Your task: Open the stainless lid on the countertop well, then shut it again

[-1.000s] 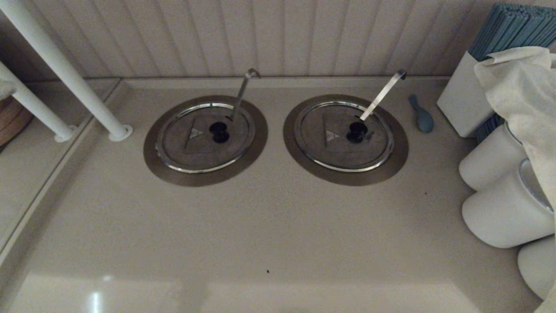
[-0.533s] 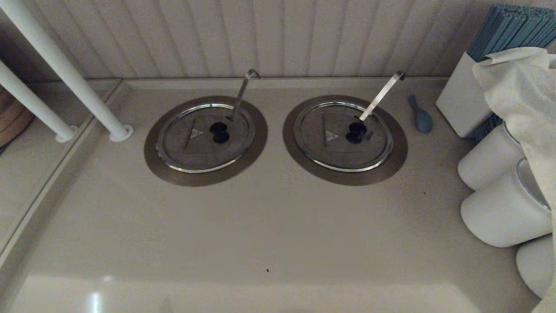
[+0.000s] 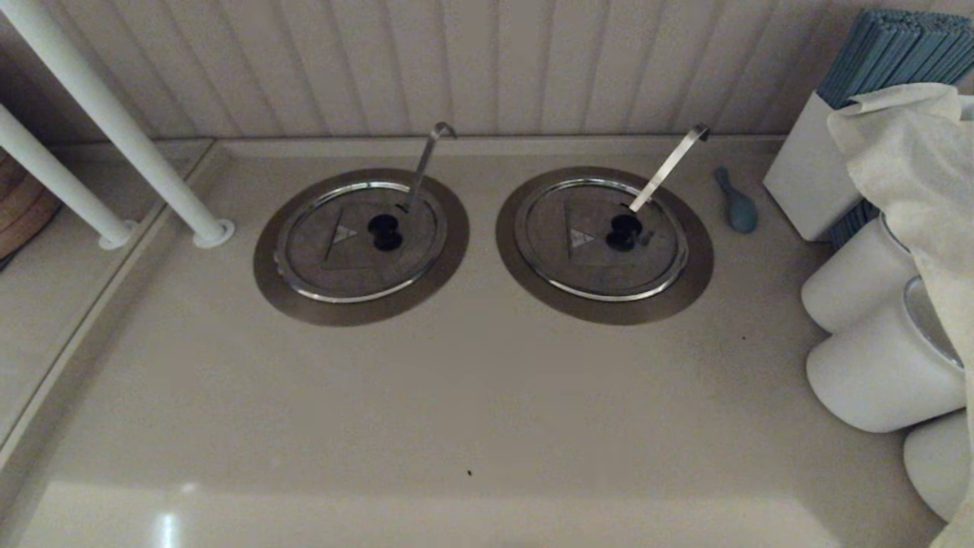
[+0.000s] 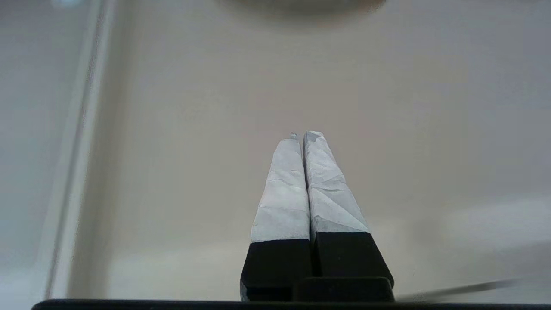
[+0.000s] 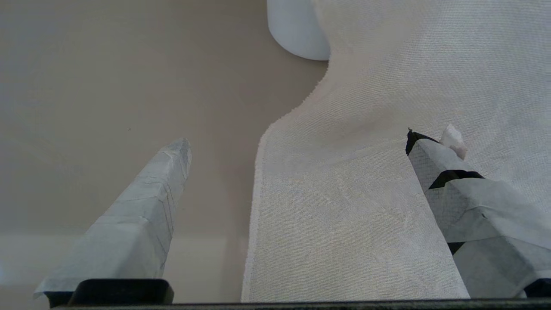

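The stainless lid [image 3: 335,259] lies shut in the countertop well, whose bronze ring [image 3: 304,304] sits at the left of the head view. The lid carries a black knob [image 3: 385,230] and a triangle sticker [image 3: 342,233], and the thin hooked rod [image 3: 423,167] pokes up through it. Neither gripper shows in the head view. In the left wrist view my left gripper [image 4: 303,134] is shut and empty over bare counter, short of a bronze ring edge [image 4: 301,5]. My right gripper [image 5: 297,142] is open, with a white cloth [image 5: 387,129] beneath it.
The twin lid [image 3: 586,266] with its flat strip handle [image 3: 670,164] is to the right. Beyond it lie a small blue object [image 3: 736,202], a white box of blue sticks [image 3: 810,175], white canisters [image 3: 875,373] and the draped cloth [image 3: 905,152]. White posts [image 3: 122,129] stand at the left.
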